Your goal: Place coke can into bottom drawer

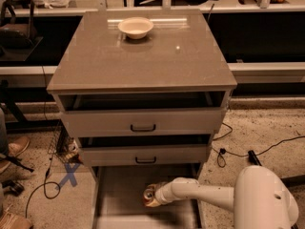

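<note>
The coke can (151, 195) is red-orange with a silver top. It lies tilted at the tip of my white arm, its top turned toward the camera. My gripper (156, 195) is opening at it, inside the open bottom drawer (119, 190), low over the pale grey floor right of the middle. The fingers are mostly hidden behind the can and the wrist. The bottom drawer is pulled out below the two upper drawers.
The top drawer (143, 123) and middle drawer (143, 155) with dark handles stand slightly open above. A white bowl (136, 27) sits on the cabinet top. Cables (228, 151) and a blue X mark (69, 174) lie on the floor. My arm's bulky body (267, 199) is at the lower right.
</note>
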Motion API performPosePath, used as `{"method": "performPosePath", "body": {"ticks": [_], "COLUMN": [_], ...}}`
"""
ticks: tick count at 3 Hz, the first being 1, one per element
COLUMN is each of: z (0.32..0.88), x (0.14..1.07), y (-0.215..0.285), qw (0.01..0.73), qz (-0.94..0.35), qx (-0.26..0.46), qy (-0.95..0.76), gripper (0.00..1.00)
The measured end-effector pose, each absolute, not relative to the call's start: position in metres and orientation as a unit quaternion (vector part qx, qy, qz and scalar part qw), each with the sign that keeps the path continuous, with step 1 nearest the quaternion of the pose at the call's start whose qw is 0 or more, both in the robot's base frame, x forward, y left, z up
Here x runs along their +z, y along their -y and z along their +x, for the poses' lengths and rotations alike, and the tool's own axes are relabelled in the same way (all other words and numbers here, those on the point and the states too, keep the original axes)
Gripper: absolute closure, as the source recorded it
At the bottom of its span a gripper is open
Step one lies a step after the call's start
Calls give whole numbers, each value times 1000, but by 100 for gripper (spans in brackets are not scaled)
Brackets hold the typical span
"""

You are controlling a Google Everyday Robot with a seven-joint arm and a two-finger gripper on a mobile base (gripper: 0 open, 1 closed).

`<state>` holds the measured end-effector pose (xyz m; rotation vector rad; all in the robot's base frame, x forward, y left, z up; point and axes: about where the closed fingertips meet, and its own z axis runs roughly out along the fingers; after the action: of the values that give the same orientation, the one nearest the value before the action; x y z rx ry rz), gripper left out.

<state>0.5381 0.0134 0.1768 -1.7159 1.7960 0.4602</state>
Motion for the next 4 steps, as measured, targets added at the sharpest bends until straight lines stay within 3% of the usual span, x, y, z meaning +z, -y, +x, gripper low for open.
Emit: {"method": "performPosePath", "body": {"ticks": [1,3,4], "z": [537,536,536], "x": [173,171,171], "y": [-15,-14,-8], "qw": [297,291,286], "qz": [-649,-650,-650], "qx": [176,174,168], "qy": [-678,-680,-684], "gripper": [45,1,0]}}
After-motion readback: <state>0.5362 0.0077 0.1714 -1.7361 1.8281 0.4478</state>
